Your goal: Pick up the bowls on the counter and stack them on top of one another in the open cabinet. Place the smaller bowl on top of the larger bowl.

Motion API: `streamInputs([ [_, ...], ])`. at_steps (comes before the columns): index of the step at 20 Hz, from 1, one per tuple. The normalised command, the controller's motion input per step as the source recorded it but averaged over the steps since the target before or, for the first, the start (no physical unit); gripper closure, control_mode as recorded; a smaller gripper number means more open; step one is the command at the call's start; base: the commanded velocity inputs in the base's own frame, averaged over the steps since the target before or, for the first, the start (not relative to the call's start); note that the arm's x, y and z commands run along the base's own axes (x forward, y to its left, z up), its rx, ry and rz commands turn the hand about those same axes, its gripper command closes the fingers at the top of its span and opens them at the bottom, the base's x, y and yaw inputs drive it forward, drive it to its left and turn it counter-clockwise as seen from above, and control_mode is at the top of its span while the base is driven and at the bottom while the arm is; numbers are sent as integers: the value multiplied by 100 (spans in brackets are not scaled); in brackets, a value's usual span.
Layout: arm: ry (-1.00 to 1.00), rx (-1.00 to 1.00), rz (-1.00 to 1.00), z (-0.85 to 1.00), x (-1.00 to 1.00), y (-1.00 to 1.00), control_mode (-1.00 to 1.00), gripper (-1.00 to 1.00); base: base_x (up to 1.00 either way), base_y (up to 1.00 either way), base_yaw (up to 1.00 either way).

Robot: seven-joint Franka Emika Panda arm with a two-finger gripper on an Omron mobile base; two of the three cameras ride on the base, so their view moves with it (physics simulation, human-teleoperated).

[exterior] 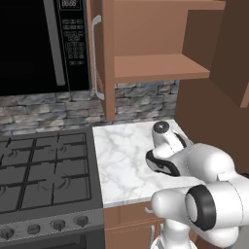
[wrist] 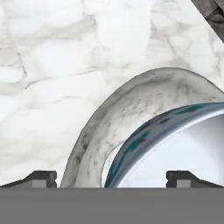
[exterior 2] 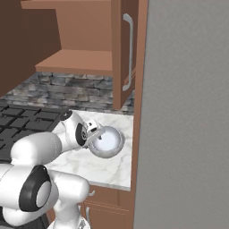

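- The white arm's two-finger hand (wrist: 111, 177) hangs low over the white marble desk with grey veins (exterior: 121, 155), its dark fingertips (wrist: 37, 178) spread wide and holding nothing.
- In the hand view, the wide grey speckled stone-like bowl (wrist: 118, 118) and the small glossy white bowl with a blue-grey outside (wrist: 183, 148) sit just below the fingertips. The small one overlaps the wide one's rim and sits nested inside the wide bowl.
- From the right base view, the nested pair of bowls rests on the desk just beside the hand, near the desk's right end.
- The brown wooden open cabinet (exterior: 160, 68) with its flat shelf stands above the desk, beside the black microwave (exterior: 34, 44).
- Judgement: both bowls look rigid, smooth and probably slippery. The stone-like one is likely heavier, and either could chip if dropped.
- Judgement: the rim wall is the sensible hold, one fingertip inside and one outside, taking the larger bowl first.
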Motion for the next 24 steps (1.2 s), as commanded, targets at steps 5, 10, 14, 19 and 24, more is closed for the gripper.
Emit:
streamInputs([
  [5,2,0,0,-10,0,0,-100,100,0,0,0],
  [10,0,0,0,0,0,0,-100,100,0,0,0],
  [14,0,0,0,0,-1,0,-100,100,0,0,0],
  [19,0,0,-2,10,0,0,-100,100,0,0,0],
  [24,0,1,0,57,0,0,-100,100,0,0,0],
])
